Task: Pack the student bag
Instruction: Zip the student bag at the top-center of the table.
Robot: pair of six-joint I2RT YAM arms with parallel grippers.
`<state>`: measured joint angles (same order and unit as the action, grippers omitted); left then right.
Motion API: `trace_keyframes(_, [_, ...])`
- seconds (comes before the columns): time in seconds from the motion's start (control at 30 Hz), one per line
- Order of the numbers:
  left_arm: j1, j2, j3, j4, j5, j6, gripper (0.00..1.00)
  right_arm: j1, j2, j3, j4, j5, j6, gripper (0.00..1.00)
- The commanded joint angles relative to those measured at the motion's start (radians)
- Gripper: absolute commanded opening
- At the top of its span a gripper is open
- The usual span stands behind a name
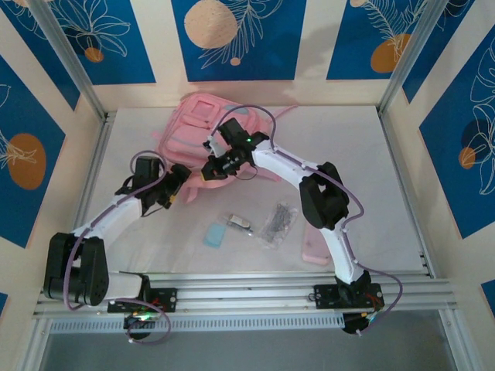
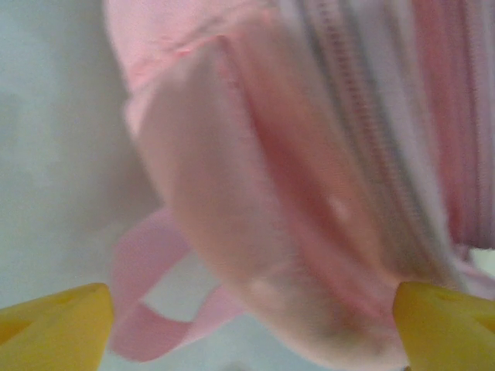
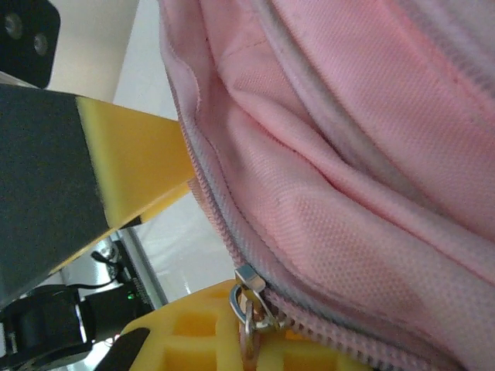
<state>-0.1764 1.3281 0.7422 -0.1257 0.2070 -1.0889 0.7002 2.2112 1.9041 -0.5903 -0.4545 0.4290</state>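
Observation:
The student bag (image 1: 203,124), a large soft pink backpack, lies at the back of the table. My right gripper (image 1: 213,168) reaches over its near edge. In the right wrist view the bag's pink fabric (image 3: 348,170) and its zip sit next to the yellow fingers of the right gripper (image 3: 213,247). The metal zipper pull (image 3: 247,309) is between the two fingers, and the gripper is shut on it. My left gripper (image 1: 175,193) is at the bag's near-left corner. Its yellow fingertips (image 2: 58,325) stand wide apart, open, with the blurred bag corner (image 2: 255,201) just ahead.
On the white table in front of the bag lie a pale blue flat piece (image 1: 215,235), a small dark and silver item (image 1: 239,223), a clear packet of small parts (image 1: 278,222) and a pale pink pencil case (image 1: 315,250). A pink strap (image 2: 139,309) loops on the table.

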Motion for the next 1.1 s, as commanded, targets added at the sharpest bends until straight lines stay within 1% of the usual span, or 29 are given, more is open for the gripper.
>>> trace_keyframes(0.0, [-0.028, 0.036, 0.008, 0.136, -0.068, -0.063, 0.81, 0.016, -0.044, -0.036, 0.119, -0.128, 0.039, 0.0])
trace_keyframes(0.07, [-0.035, 0.07, 0.007, 0.171, -0.08, -0.065, 0.69, 0.018, -0.058, -0.067, 0.118, -0.148, 0.034, 0.0])
trace_keyframes(0.13, [-0.035, 0.09, -0.01, 0.212, -0.085, -0.071, 0.5, 0.015, -0.072, -0.095, 0.099, -0.166, 0.015, 0.0])
trace_keyframes(0.2, [-0.036, 0.088, -0.027, 0.228, -0.101, -0.066, 0.26, 0.01, -0.085, -0.11, 0.042, -0.18, -0.029, 0.0])
trace_keyframes(0.23, [-0.036, 0.083, -0.029, 0.215, -0.107, -0.058, 0.1, 0.006, -0.088, -0.112, 0.005, -0.185, -0.055, 0.0])
trace_keyframes(0.27, [-0.036, 0.076, -0.026, 0.195, -0.115, -0.042, 0.0, 0.003, -0.092, -0.115, -0.041, -0.187, -0.095, 0.0])
trace_keyframes(0.37, [-0.034, 0.054, -0.022, 0.154, -0.133, 0.0, 0.0, -0.012, -0.099, -0.122, -0.161, -0.17, -0.201, 0.0])
trace_keyframes(0.43, [-0.027, 0.035, -0.027, 0.13, -0.141, 0.021, 0.0, -0.032, -0.091, -0.112, -0.308, -0.097, -0.313, 0.0])
trace_keyframes(0.5, [-0.019, 0.021, -0.026, 0.107, -0.141, 0.043, 0.0, -0.055, -0.078, -0.1, -0.434, 0.042, -0.395, 0.0])
trace_keyframes(0.6, [-0.013, 0.008, -0.026, 0.075, -0.136, 0.066, 0.0, -0.107, -0.061, -0.096, -0.528, 0.276, -0.434, 0.0])
trace_keyframes(0.7, [-0.008, 0.001, -0.033, 0.058, -0.126, 0.074, 0.0, -0.178, -0.045, -0.08, -0.545, 0.409, -0.444, 0.0])
trace_keyframes(0.83, [-0.003, -0.009, -0.047, 0.059, -0.13, 0.068, 0.0, -0.286, -0.011, -0.02, -0.505, 0.476, -0.45, 0.0])
trace_keyframes(0.9, [0.002, -0.017, -0.045, 0.05, -0.131, 0.074, 0.0, -0.338, 0.021, 0.034, -0.486, 0.552, -0.435, 0.0])
trace_keyframes(0.97, [0.007, -0.03, -0.044, 0.037, -0.139, 0.081, 0.0, -0.375, 0.048, 0.081, -0.465, 0.627, -0.421, 0.0])
trace_keyframes(1.07, [0.014, -0.052, -0.046, 0.018, -0.149, 0.09, 0.0, -0.418, 0.084, 0.145, -0.44, 0.661, -0.396, 0.0])
